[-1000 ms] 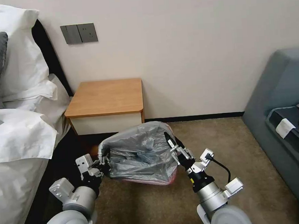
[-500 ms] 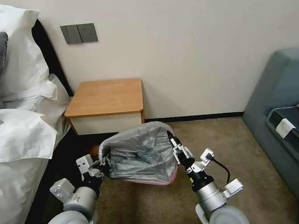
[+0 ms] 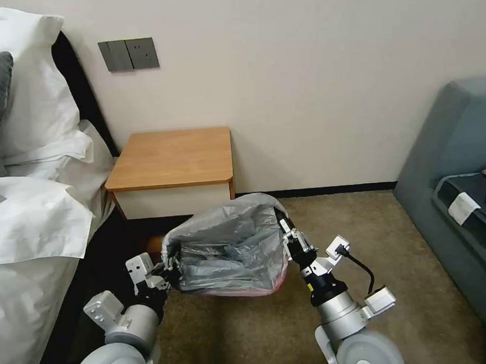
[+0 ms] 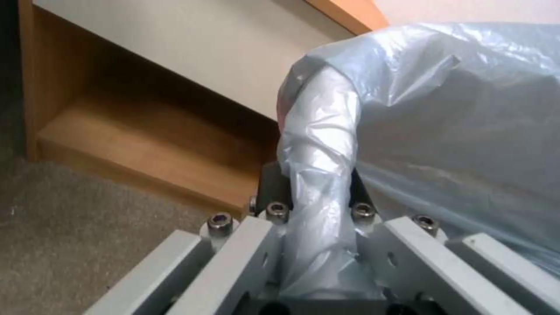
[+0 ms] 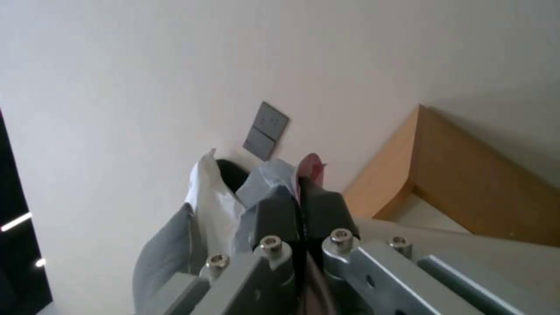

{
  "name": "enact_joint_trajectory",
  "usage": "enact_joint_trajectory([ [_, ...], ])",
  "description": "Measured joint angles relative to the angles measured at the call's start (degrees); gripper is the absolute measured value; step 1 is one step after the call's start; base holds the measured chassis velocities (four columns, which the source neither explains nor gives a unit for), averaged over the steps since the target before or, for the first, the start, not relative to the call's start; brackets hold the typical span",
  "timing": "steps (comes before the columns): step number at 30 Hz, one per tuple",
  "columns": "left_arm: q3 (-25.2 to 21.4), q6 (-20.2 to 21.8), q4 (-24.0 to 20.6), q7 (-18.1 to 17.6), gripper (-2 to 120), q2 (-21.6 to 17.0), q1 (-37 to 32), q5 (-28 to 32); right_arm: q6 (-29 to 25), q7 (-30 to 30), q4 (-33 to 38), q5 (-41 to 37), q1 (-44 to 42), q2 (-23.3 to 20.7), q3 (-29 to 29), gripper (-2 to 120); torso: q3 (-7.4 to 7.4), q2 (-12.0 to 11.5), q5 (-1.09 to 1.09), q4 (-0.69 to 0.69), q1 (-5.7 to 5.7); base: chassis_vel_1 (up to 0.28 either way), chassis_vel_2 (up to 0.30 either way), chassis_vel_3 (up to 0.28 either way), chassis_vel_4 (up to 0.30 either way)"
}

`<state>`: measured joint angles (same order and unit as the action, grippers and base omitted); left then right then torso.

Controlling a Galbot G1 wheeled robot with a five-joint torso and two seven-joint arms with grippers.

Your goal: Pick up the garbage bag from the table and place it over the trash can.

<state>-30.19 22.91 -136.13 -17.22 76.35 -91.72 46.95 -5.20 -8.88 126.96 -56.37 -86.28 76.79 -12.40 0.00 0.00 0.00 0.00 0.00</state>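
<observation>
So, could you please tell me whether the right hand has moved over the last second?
Yes: the right hand has shifted slightly rightward, away from the nightstand.

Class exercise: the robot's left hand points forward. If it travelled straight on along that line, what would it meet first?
Probably the table: the left hand, shut on the garbage bag, aims toward its low shelf, though depth is uncertain.

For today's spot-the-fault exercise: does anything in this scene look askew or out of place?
Nothing is spilled or damaged. The thin translucent grey plastic garbage bag hangs stretched between the left gripper and right gripper, jaws shut on its edges, in front of the small wooden nightstand.
</observation>
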Motion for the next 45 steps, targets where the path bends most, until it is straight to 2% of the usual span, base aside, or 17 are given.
enact_joint_trajectory([
  [24,-0.73,3.06,-3.14,0.48,2,-0.05,-0.11,10.93,-1.15,0.15,-5.32,2.49,2.06,-2.74,-4.96,0,0.00,0.00,0.01,0.00,0.00,0.000,0.000,0.000,0.000],
  [33,-0.65,3.68,-3.31,0.29,2,-0.14,-0.03,12.23,-2.09,1.56,-10.17,7.46,4.30,-4.01,-7.09,0,0.00,0.00,0.01,0.00,0.00,0.000,0.000,0.000,0.000],
  [40,-0.52,3.86,-3.52,-0.14,2,-0.17,0.42,12.35,-3.46,2.24,-13.40,14.59,5.47,-4.36,-7.67,-1,0.00,0.00,0.01,0.00,0.00,0.000,0.000,0.000,0.000],
  [42,-0.51,3.89,-3.54,-0.23,2,-0.14,0.53,12.35,-3.60,2.46,-13.50,15.56,5.47,-4.30,-7.72,2,0.00,0.00,0.01,0.00,0.00,0.000,0.000,0.000,0.000],
  [45,-0.41,4.06,-3.80,-0.65,2,-0.01,0.91,12.45,-4.83,4.27,-13.78,22.80,4.81,-3.98,-8.14,15,0.00,0.00,0.02,-0.01,0.00,0.000,0.000,0.000,0.000],
])
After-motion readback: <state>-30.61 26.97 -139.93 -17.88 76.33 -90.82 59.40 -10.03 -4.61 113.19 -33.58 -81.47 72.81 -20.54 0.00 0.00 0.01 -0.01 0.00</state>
